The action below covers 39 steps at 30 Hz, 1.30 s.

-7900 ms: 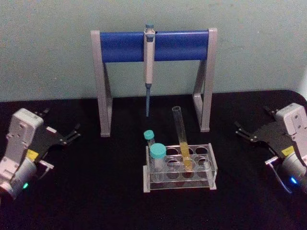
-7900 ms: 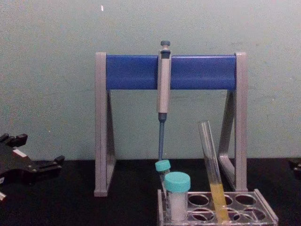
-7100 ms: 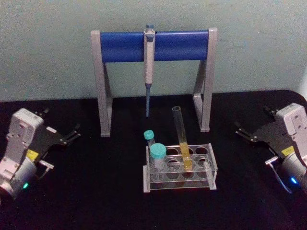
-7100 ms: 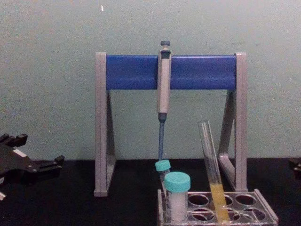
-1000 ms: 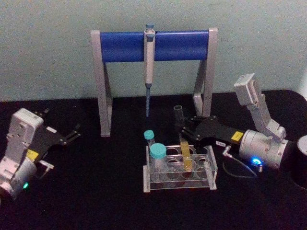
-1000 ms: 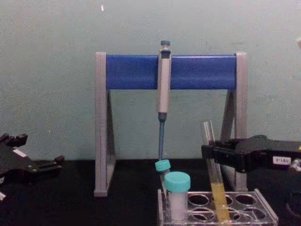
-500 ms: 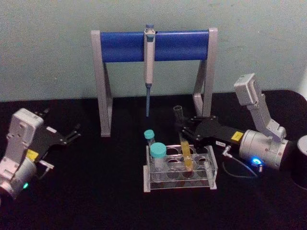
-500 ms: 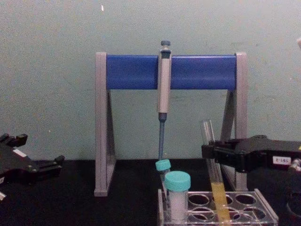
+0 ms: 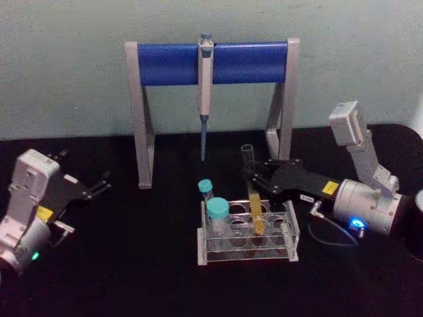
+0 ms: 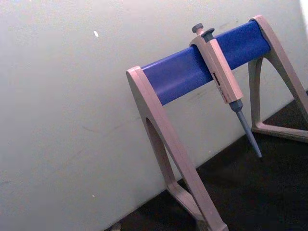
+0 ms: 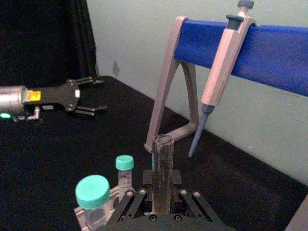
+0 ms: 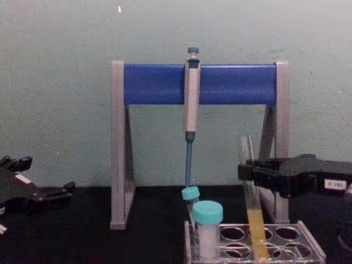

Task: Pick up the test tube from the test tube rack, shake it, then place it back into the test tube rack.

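Test tube (image 9: pixel 256 210) is pinched by our right gripper (image 9: pixel 250 175) (left gripper (image 9: pixel 104 183) parked aside, spread); we lift straight off the rack (image 9: pixel 246 256).

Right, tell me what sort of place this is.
Probably a laboratory bench, or a mock-up of one: a pipette hangs on a grey-and-blue stand, a clear test tube rack holds teal-capped tubes, and the right end effector grips a test tube of yellow liquid; the left end effector idles far left.
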Available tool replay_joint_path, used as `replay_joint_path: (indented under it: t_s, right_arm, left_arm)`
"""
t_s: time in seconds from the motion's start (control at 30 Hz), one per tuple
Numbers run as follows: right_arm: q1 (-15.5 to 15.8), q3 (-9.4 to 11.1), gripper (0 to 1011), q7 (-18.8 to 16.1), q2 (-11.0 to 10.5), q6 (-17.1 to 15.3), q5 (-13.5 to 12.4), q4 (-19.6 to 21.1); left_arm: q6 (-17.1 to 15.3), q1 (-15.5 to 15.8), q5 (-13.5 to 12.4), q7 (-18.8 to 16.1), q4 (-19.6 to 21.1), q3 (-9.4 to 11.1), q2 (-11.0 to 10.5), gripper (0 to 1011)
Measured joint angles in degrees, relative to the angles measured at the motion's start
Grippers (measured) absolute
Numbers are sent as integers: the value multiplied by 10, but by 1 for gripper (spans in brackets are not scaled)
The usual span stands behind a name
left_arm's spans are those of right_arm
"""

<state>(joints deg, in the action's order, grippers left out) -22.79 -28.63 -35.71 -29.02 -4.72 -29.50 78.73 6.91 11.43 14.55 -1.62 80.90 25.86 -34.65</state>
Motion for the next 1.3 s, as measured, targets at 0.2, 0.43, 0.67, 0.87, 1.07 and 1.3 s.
replay_joint_path:
  t_s: [0.2, 0.43, 0.67, 0.87, 1.07, 1.3]
  right_arm:
    - [9, 7, 218, -8, -7, 9, -18, 10]
    - [20, 21, 218, -10, -16, 30, -37, 33]
    - [31, 35, 218, -8, -22, 50, -53, 60]
    - [41, 47, 218, 3, -25, 61, -63, 81]
    - [50, 63, 218, 36, -23, 66, -63, 93]
    - [53, 71, 218, 67, -14, 67, -42, 90]
  left_arm:
    - [0, 0, 0, 0, 0, 0, 0, 1002]
    - [0, 0, 0, 0, 0, 0, 0, 1001]
    - [0, 0, 0, 0, 0, 0, 0, 1001]
    - [0, 0, 0, 0, 0, 0, 0, 1001]
    - [0, 0, 0, 0, 0, 0, 0, 1001]
    - [0, 0, 0, 0, 0, 0, 0, 1001]
